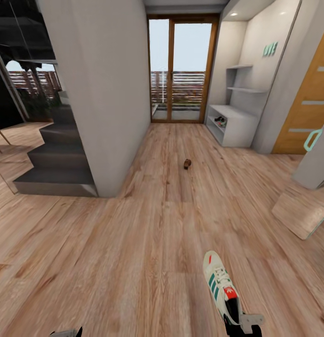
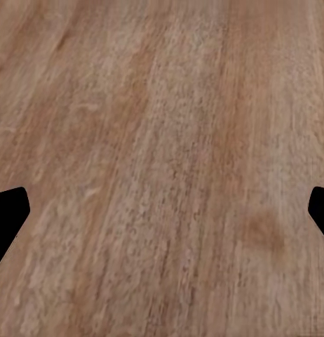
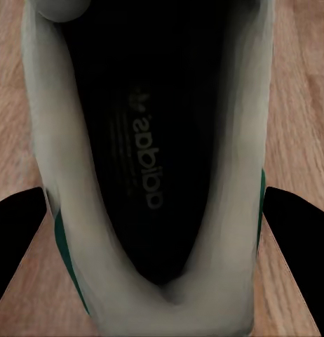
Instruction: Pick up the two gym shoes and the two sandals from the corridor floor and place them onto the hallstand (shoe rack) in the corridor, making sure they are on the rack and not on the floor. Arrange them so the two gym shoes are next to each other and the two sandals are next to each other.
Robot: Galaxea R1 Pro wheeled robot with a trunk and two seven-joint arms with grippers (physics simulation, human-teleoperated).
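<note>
1. Your right gripper (image 3: pixel 162 210) holds a gym shoe (image 1: pixel 220 285) by the heel, a finger on either side of it; the shoe's long axis points away from you, toe ahead.
2. Your left gripper (image 2: pixel 162 210) hangs wide and empty over the floor (image 2: pixel 162 126).
3. The rack (image 1: pixel 233 122) stands far ahead on the right, by the glass door (image 1: pixel 183 70); a second shoe (image 1: pixel 221 121) sits on its open shelf.
4. A sandal (image 1: pixel 187 163) lies mid-corridor, well apart from both grippers, between you and the rack.
5. The carried shoe likely belongs beside its mate there.
</note>
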